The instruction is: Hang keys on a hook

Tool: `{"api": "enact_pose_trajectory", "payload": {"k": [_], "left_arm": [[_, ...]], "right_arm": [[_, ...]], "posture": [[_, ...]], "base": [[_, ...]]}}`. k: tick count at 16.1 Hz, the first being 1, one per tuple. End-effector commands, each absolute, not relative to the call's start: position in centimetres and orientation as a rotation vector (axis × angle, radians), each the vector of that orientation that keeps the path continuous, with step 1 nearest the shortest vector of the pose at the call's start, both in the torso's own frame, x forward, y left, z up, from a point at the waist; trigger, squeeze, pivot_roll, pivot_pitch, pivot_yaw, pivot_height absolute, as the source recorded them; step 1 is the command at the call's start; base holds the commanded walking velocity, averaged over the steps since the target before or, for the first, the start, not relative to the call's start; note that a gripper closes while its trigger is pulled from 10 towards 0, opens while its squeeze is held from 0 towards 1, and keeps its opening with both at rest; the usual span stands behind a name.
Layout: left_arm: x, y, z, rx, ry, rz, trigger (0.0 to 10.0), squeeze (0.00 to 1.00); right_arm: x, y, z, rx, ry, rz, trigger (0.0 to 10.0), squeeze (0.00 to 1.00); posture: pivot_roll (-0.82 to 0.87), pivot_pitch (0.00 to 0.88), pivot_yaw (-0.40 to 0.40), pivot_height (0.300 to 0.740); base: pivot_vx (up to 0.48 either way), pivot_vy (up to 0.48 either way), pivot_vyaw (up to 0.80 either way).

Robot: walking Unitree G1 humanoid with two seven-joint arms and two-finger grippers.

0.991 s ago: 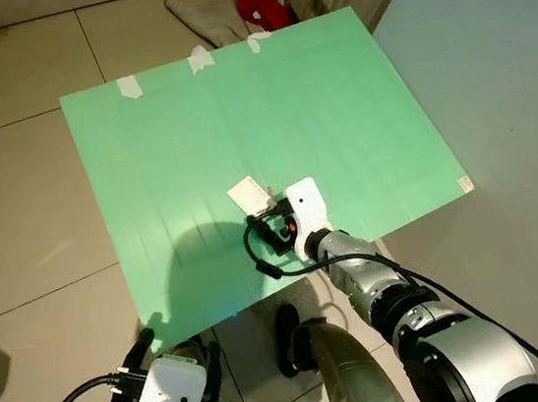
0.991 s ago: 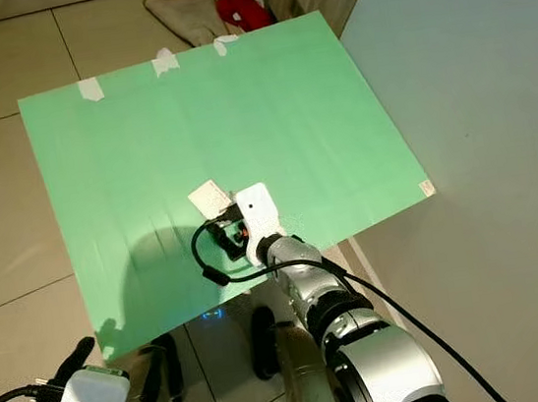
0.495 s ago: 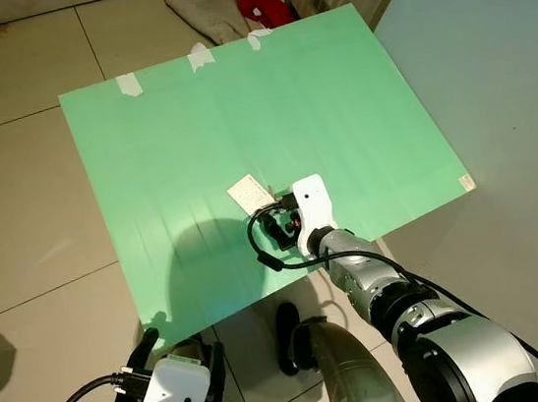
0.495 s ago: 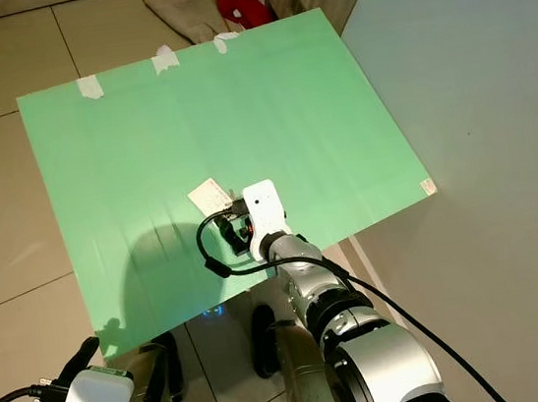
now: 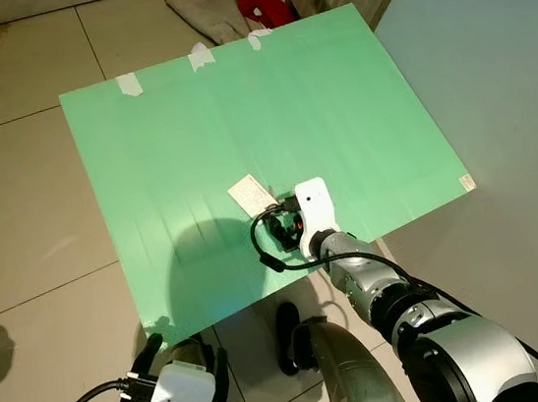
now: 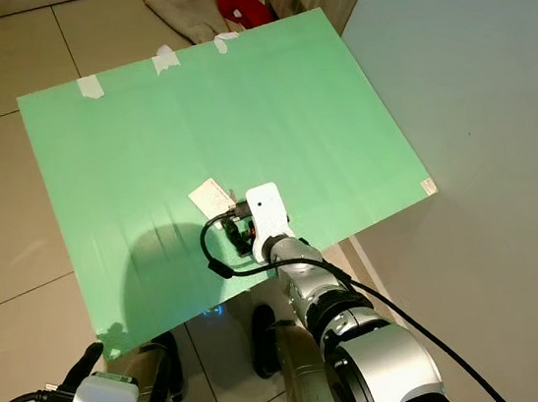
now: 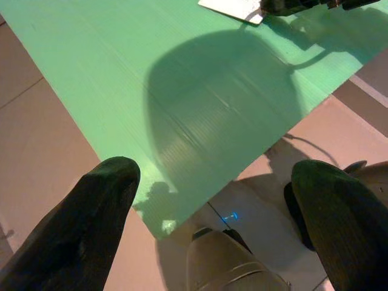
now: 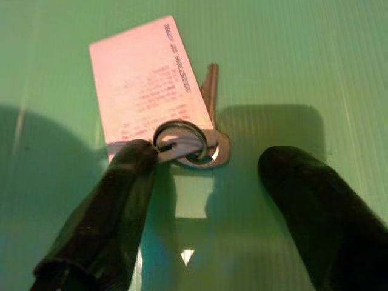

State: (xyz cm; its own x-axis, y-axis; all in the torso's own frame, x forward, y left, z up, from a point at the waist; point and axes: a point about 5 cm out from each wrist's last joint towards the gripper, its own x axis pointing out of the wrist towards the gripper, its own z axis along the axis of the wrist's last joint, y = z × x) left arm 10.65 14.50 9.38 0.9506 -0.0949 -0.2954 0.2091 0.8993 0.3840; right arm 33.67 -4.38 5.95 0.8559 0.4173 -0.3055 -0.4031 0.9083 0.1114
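Note:
A key (image 8: pixel 210 91) on a metal ring (image 8: pixel 185 143) with a white paper tag (image 8: pixel 145 79) lies flat on a green sheet (image 5: pixel 235 96) spread over a table top. The tag (image 5: pixel 248 194) sits near the sheet's front middle. My right gripper (image 8: pixel 209 159) is down at the sheet, open, with its fingers on either side of the ring. One fingertip (image 8: pixel 136 159) touches the ring. In the eye views the right gripper (image 5: pixel 280 227) reaches just to the right of the tag. My left gripper (image 7: pixel 215 176) hangs open over the sheet's front edge, holding nothing.
A beige cloth (image 5: pixel 204 11) and a red object (image 5: pixel 263 5) lie past the sheet's far edge. A pale wall (image 5: pixel 492 82) runs along the right. White tape strips (image 5: pixel 199 59) hold the sheet's far edge. My own feet (image 5: pixel 287 337) stand at the sheet's front edge.
My right gripper has shifted slightly nearer and to the right beside the keys. My left arm has barely moved. The keys and tag have not moved.

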Motion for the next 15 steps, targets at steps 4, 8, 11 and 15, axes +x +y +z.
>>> {"api": "enact_pose_trajectory", "payload": {"k": [4,8,11,15], "left_arm": [[9.7,14.2,9.5,0.427,0.295,-0.176,10.0,0.0],[9.6,14.1,9.3,0.427,0.301,-0.179,10.0,0.0],[9.9,13.9,9.2,0.425,0.295,-0.185,10.0,0.0],[10.1,13.8,9.1,0.425,0.291,-0.188,10.0,0.0]], "right_arm": [[32.4,-2.4,4.9,0.093,0.398,0.45,10.0,0.0],[32.5,-1.7,5.4,0.128,0.381,0.467,10.0,0.0],[32.3,-1.4,5.4,0.132,0.381,0.496,10.0,0.0],[32.7,-2.2,5.3,0.031,0.38,0.431,10.0,0.0]], "posture": [[0.41,0.476,-0.162,0.722],[0.4,0.477,-0.174,0.722],[0.39,0.476,-0.181,0.722],[0.38,0.474,-0.183,0.722]], "base": [[0.0,0.0,0.0],[0.0,0.0,0.0],[0.0,0.0,0.0],[0.0,0.0,0.0]]}}
